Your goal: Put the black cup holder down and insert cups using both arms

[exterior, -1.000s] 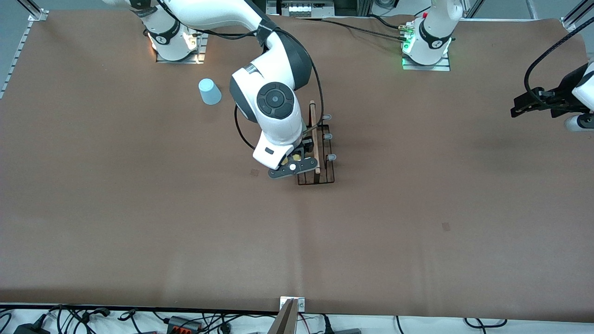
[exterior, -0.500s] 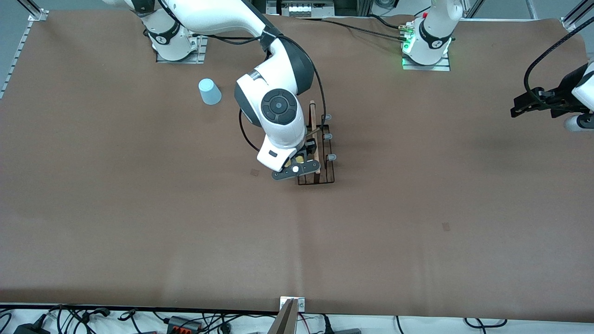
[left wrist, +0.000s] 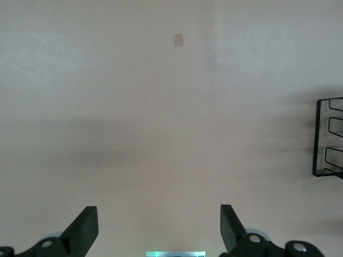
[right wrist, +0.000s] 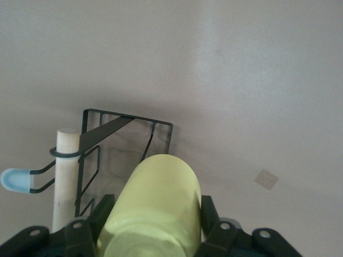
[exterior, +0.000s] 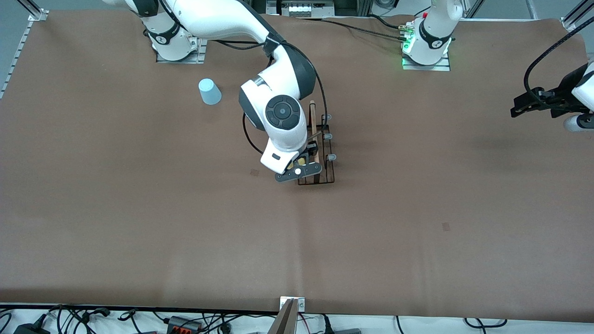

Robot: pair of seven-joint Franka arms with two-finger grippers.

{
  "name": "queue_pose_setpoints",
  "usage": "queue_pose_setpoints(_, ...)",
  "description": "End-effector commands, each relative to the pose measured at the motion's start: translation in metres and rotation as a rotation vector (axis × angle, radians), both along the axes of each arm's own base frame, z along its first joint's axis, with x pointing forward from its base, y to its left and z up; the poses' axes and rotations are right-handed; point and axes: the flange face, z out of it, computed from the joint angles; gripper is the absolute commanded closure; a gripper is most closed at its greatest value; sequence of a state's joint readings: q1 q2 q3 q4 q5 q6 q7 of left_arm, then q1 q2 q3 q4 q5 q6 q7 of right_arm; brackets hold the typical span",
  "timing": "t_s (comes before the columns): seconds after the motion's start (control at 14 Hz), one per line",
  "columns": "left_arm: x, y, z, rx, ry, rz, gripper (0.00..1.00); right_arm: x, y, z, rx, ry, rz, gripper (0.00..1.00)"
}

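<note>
The black cup holder (exterior: 325, 160) stands mid-table, with its wooden rod handle (exterior: 313, 121) and pale blue-tipped prongs (exterior: 330, 157). My right gripper (exterior: 300, 162) hangs over the holder's side toward the right arm, shut on a yellow cup (right wrist: 155, 201) that lies tilted between its fingers. In the right wrist view the holder's wire base (right wrist: 128, 134) and rod (right wrist: 65, 171) sit just under the cup. A light blue cup (exterior: 209, 92) stands upside down near the right arm's base. My left gripper (exterior: 522, 107) waits open over the left arm's end of the table, fingers (left wrist: 86, 227) wide apart with nothing between them.
Small square marks (exterior: 254, 172) (exterior: 446, 226) lie on the brown table cover. Cables and plugs (exterior: 185, 322) run along the table edge nearest the camera. One end of the holder (left wrist: 328, 139) shows at the edge of the left wrist view.
My right gripper has shifted a little with the yellow cup toward the holder and lower over it. The left arm has not moved.
</note>
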State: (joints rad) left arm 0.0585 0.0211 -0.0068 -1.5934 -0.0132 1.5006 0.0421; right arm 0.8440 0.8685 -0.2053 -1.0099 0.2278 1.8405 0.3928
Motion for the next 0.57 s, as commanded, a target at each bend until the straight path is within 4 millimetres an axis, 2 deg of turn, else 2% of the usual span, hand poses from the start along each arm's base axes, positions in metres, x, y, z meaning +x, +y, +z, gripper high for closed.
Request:
queue_pose_setpoints(0.0, 0.003, 0.0, 0.006, -0.013, -0.012, -0.015, 0.0, -0.002, 0.003, -0.001, 0.012, 0.004, -0.014, 0.62)
queue_pose_setpoints(0.43, 0.003, 0.001, 0.006, -0.011, -0.012, -0.015, 0.0, 0.0, 0.005, -0.018, 0.008, 0.001, -0.015, 0.6)
queue_pose_setpoints(0.5, 0.003, 0.0, 0.005, -0.012, -0.011, -0.017, 0.0, 0.001, 0.004, -0.018, 0.009, 0.0, -0.017, 0.55)
